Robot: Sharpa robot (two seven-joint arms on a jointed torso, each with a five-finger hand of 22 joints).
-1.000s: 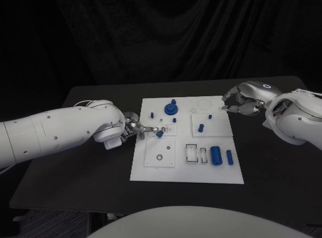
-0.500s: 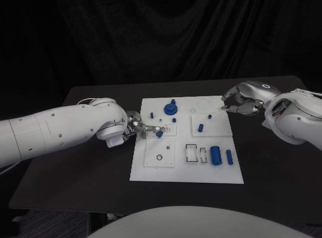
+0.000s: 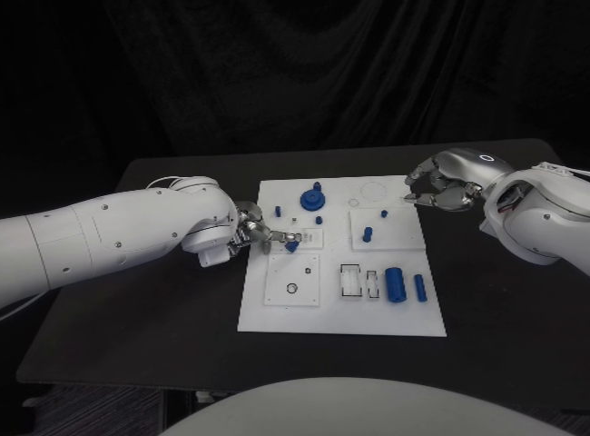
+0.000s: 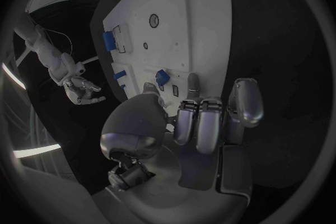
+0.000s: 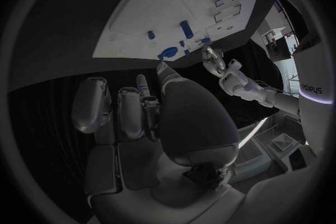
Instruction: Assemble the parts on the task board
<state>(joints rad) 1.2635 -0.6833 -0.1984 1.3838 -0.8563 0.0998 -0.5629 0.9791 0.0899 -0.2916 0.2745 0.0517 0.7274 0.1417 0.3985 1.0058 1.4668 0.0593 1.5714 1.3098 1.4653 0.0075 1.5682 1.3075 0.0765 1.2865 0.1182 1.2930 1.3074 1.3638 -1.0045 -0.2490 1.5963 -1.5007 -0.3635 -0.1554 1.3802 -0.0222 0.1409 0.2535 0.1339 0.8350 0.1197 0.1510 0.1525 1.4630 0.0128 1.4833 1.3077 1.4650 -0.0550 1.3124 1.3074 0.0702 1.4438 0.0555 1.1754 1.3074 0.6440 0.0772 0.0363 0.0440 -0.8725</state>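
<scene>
The white task board [image 3: 341,313] lies in the middle of the black table. My left hand [image 3: 250,232] reaches over its left edge and has its fingertips beside a small blue part [image 3: 292,242], low over the board. In the left wrist view that blue part [image 4: 162,77] sits between the thumb and a fingertip [image 4: 191,83], on the board [image 4: 164,0]. My right hand [image 3: 439,191] hovers at the board's far right corner, fingers loosely curled and apart, with nothing in them. The right wrist view shows the same hand [image 5: 178,117] empty.
On the board stand a blue knob [image 3: 313,195], small blue pegs [image 3: 368,235], a thick blue cylinder [image 3: 396,283] and a slim blue bar [image 3: 421,288]. There are rectangular slots [image 3: 351,277] and a ring hole [image 3: 291,289]. Bare black table [image 3: 138,318] surrounds the board.
My left arm has shifted slightly towards the board and farther from me; the blue part at its fingertips has stayed in about the same spot. The right hand has not moved.
</scene>
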